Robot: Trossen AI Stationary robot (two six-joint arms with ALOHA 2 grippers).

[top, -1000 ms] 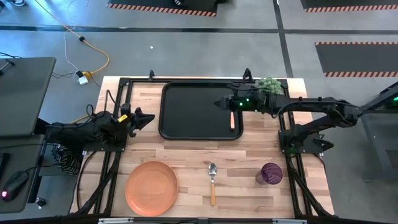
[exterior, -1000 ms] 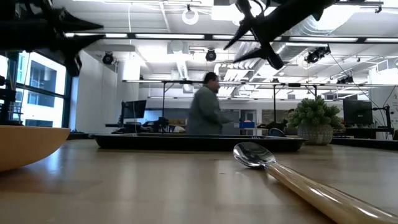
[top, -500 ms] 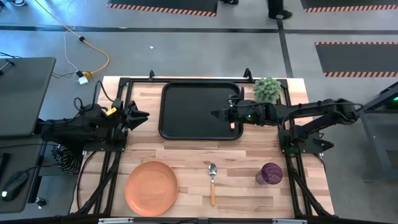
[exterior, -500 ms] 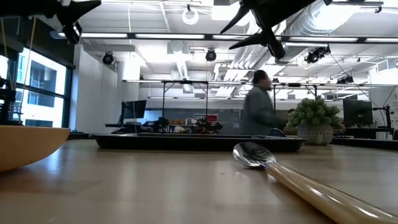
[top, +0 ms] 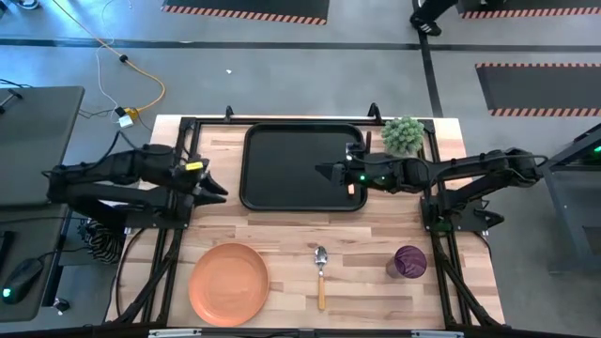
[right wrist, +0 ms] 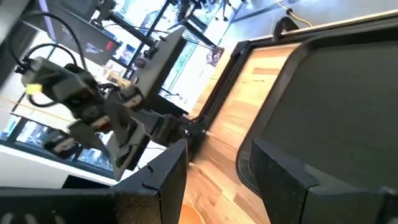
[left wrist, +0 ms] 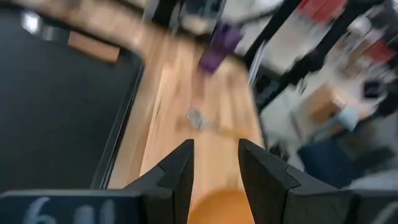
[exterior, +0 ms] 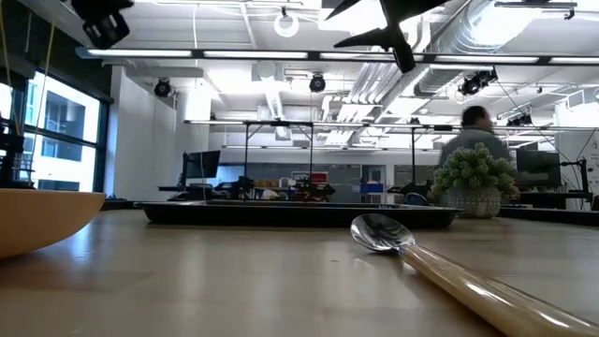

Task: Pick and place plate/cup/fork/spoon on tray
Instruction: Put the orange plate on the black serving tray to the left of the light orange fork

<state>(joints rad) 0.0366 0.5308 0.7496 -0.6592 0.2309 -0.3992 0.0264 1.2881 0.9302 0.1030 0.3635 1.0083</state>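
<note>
Plate point(top: 229, 284), spoon point(top: 321, 272) and cup point(top: 410, 262) lying in a row on the wooden desk point(top: 291, 230), well nearer the front edge than either tool. Tray point(top: 291, 169) black, between the two tools. Fork point(top: 351, 181) flat inside the tray by its right rim, directly under the right tool point(top: 324, 172), with fingers spread and nothing held. Left tool point(top: 218, 191) just left of the tray, above the desk and beyond the plate, fingers parted and empty. Potted plant point(top: 403, 135) behind the right arm.
</note>
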